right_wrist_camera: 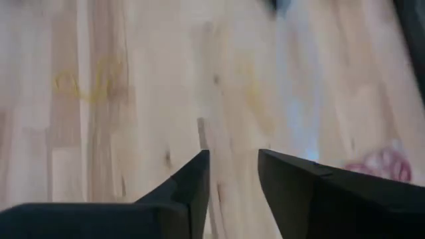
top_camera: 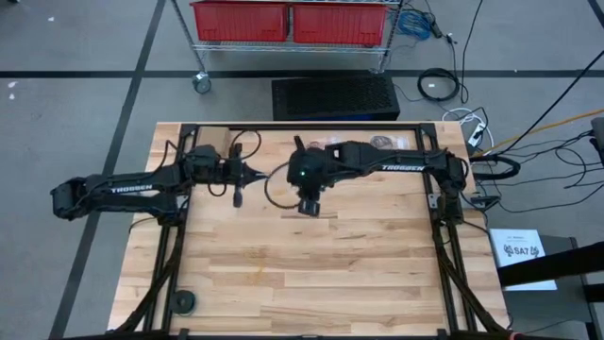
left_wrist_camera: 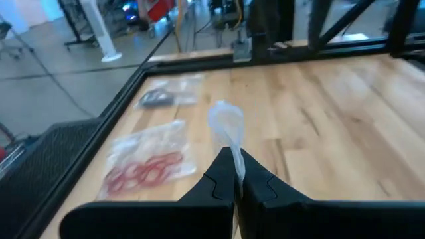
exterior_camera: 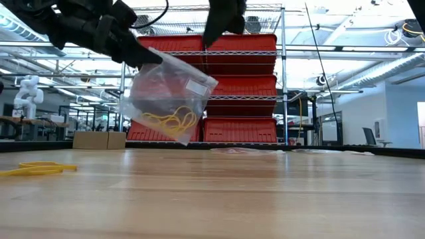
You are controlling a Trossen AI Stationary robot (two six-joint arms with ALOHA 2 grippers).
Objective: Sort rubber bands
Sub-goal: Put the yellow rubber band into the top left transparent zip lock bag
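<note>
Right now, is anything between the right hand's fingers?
No. In the right wrist view the right hand stands open, and only the bare wooden table shows between its fingers.

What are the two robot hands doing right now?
Left gripper: shut on the clear bag with yellow rubber bands inside.
Right gripper: open, holding nothing.

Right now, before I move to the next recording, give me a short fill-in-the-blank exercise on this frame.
1. The left gripper is shut on a clear ____ held above the table.
2. The rubber bands inside that held bag are ____.
3. The right gripper holds ____.
4. The bag lying flat holds ____ bands.

Missing words: bag; yellow; nothing; red
</note>
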